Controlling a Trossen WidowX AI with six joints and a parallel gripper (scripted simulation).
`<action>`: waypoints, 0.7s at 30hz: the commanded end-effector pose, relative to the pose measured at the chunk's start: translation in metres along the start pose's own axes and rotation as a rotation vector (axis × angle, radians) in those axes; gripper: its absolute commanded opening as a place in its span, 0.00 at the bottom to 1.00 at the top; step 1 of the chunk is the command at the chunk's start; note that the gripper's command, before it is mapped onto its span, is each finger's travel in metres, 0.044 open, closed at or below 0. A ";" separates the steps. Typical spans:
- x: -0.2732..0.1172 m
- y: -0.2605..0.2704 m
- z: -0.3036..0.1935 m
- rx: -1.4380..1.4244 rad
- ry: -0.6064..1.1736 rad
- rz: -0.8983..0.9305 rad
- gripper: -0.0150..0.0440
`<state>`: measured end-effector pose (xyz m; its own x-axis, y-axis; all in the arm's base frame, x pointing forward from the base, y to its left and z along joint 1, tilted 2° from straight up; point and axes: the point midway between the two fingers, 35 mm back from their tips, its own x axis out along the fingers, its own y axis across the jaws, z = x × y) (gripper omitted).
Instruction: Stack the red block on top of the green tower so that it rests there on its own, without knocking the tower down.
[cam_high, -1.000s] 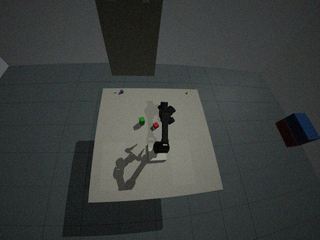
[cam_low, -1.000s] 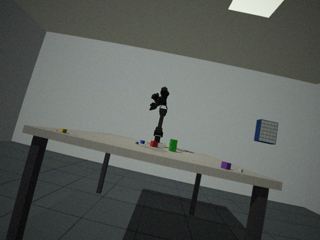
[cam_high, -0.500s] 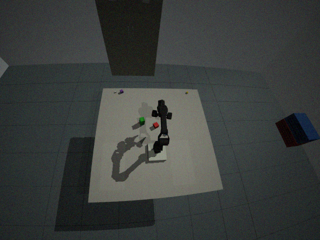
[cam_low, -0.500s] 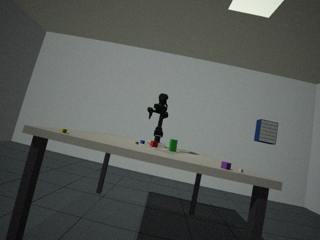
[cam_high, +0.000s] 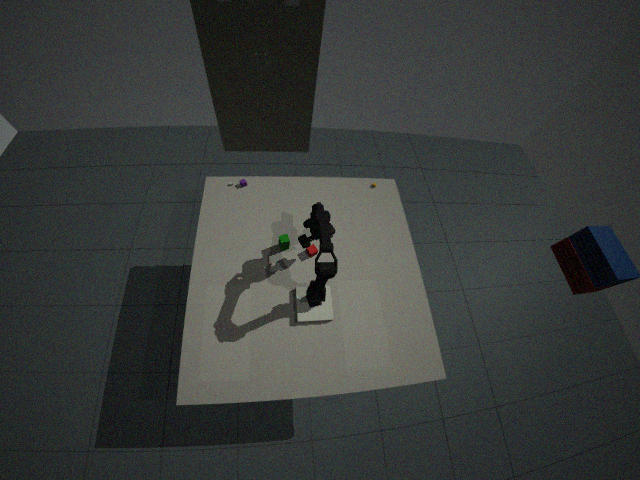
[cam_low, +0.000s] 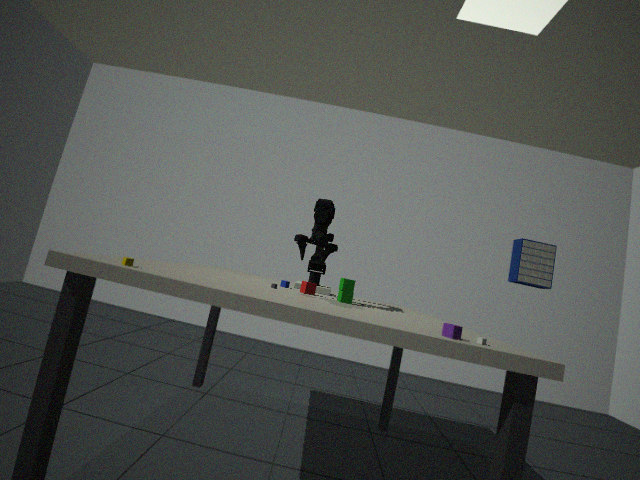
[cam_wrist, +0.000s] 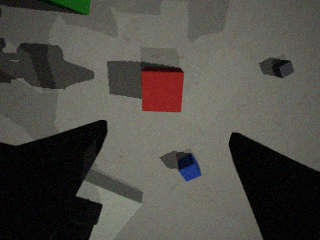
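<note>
While no writing shows, claw (cam_wrist: 167, 165) spread above red block (cam_wrist: 162, 91).

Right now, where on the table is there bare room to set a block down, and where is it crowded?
Crowded: mid-table, where the red block, green tower, small blue block and grey block sit near the arm's white base, under the open gripper. Bare patches: the wide strip between the base and the table's near edge, and right of the arm.

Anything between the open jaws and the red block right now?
Nothing solid: in the wrist view only bare table surface and shadow separate the open gripper from the red block. The small blue cube sits below, between the jaws.
</note>
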<state>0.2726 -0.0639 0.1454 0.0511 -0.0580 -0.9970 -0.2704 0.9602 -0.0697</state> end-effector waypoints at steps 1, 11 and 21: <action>0.006 0.004 0.002 -0.053 0.009 0.025 1.00; 0.027 0.004 0.005 -0.053 0.008 0.025 1.00; 0.069 0.008 0.005 -0.053 0.008 0.025 1.00</action>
<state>0.2771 -0.0601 0.0797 0.0283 -0.0415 -0.9987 -0.3203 0.9461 -0.0484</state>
